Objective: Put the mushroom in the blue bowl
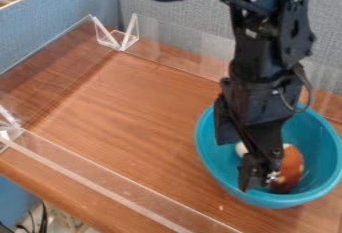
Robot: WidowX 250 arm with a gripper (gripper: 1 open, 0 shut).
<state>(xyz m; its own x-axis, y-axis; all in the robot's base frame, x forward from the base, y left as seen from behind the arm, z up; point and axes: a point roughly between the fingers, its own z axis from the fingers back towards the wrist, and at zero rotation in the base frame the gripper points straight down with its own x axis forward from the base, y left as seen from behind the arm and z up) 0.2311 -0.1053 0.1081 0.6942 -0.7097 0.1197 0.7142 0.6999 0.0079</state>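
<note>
1. Camera view, middle right: a large, round, teal-blue plastic bowl [213,162] with a thin rim stands on the brown wood-grain surface [140,117].
2. Same view, inside the bowl: the small toy mushroom, with its glossy orange-brown cap [291,165] and whitish stem, lies within the rim, partly hidden behind the tool.
3. Same view, the tool [242,161]: its dark fingers reach down into the bowl and stand spread apart, open rather than closed together. The mushroom shows beside and behind them; whether they touch it, I cannot tell.
4. Same view, above: the black robot arm [267,52] comes down from the top edge over the bowl, with a dark cable looping at its side.
5. Same view, the surroundings: a clear plastic bracket [118,34] stands at the far left corner of the surface, another clear piece [8,127] sits at the left edge, and a blue textured panel [67,27] and a grey textured panel [174,19] rise behind.
</note>
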